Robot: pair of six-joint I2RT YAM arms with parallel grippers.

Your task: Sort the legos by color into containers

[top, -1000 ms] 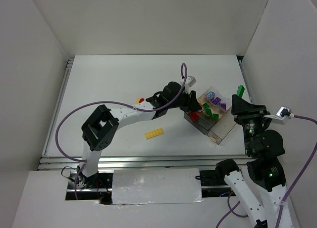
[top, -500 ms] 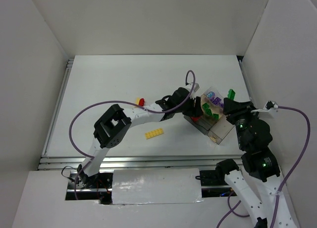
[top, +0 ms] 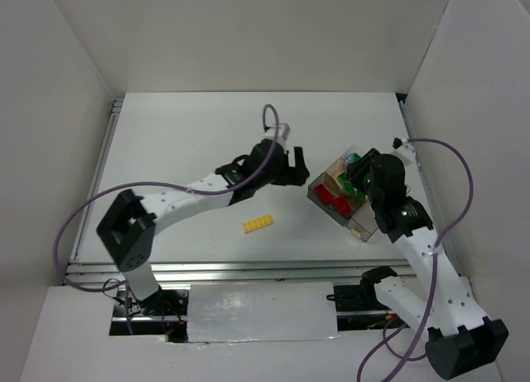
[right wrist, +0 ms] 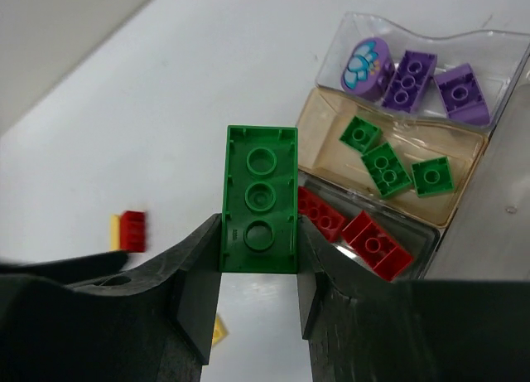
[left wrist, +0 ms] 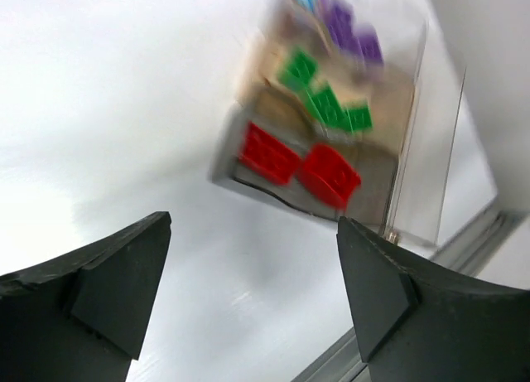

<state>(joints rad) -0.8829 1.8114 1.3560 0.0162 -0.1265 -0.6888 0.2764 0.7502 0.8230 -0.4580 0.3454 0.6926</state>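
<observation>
The clear organizer box (top: pixel 364 224) stands right of centre. Its containers hold purple pieces (right wrist: pixel 410 77), green bricks (right wrist: pixel 386 165) and two red bricks (right wrist: pixel 373 245). My right gripper (right wrist: pixel 259 237) is shut on a long green brick (right wrist: pixel 261 195), underside towards the camera, hanging over the box. My left gripper (top: pixel 291 166) is open and empty, just left of the box; the red bricks (left wrist: pixel 298 162) show blurred ahead of its jaws. A flat yellow plate (top: pixel 257 224) lies on the table. A small red brick (right wrist: pixel 132 230) lies beside a yellow one further left.
White walls close in the table on the left, back and right. A metal rail (top: pixel 248 270) runs along the near edge. The left arm's purple cable (top: pixel 267 121) loops above the table's middle.
My left gripper has opened and pulled back left from the box, leaving a second red brick in the red compartment. My right arm swung left over the box with the green brick.
</observation>
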